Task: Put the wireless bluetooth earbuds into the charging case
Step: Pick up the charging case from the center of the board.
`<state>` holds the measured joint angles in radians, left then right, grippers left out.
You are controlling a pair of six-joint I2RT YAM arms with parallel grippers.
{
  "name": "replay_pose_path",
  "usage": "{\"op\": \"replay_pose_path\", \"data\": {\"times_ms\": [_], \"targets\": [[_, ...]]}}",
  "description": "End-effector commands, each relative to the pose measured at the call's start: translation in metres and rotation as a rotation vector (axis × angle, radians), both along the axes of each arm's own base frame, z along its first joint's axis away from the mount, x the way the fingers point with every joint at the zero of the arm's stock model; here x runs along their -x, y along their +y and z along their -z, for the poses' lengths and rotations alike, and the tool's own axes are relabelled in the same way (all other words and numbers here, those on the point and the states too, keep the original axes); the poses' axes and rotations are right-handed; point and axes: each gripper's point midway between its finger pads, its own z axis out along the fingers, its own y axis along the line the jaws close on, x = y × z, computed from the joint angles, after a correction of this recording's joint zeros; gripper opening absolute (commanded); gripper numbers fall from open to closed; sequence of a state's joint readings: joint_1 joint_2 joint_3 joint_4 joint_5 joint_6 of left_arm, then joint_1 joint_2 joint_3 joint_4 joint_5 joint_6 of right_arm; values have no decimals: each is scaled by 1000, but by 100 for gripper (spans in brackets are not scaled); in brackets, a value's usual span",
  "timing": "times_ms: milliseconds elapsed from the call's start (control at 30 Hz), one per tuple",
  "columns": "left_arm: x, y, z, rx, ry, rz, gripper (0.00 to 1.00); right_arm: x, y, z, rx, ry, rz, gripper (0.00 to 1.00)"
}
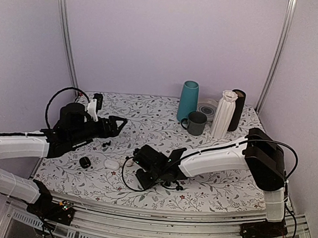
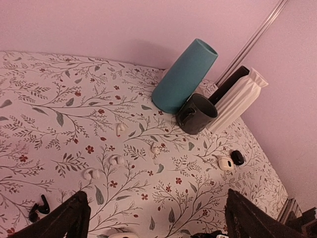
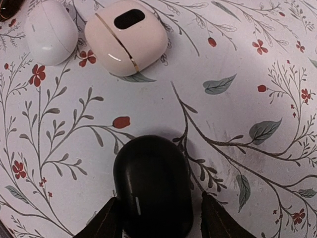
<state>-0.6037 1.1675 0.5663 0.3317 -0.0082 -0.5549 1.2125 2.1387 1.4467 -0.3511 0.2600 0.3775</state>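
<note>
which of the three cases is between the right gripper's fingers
The black case, straddled by the right gripper; the pink case and white case lie farther off.

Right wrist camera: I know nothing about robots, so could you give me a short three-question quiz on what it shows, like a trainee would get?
1. True or false: the black case lies on the table between the two fingers of the right hand.
2. Which colour is the case with a dark oval window in its top? A. white B. pink C. black
3. Fill in: at the view's top left, beside the pink case, lies a ___ case.

Key
1. True.
2. B.
3. White: the white case.
</note>
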Motion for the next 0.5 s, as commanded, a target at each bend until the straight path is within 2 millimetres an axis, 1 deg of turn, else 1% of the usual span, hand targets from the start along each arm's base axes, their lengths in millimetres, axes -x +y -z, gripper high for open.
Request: {"op": "replay_pose_path", "data": {"times_ms": [0, 67, 100, 167, 233, 333, 467], "targets": [[-4, -3, 2, 27, 21, 15, 95, 0, -4, 0, 26, -20, -5, 47], [-4, -8, 4, 37, 33, 33, 94, 0, -6, -4, 12, -30, -6, 35], [-4, -10, 5, 40, 40, 41, 93, 0, -6, -7, 3, -37, -6, 31], [-5, -13, 8, 45, 56, 54, 92, -1, -7, -14, -15, -54, -7, 27], [-5, -17, 10, 49, 72, 68, 91, -3, -7, -21, -31, -73, -6, 26], [-5, -24, 14, 57, 95, 98, 89, -7, -9, -38, -65, -114, 4, 25], [-3, -33, 19, 74, 125, 139, 86, -12, -17, -63, -108, -181, 17, 25]]}}
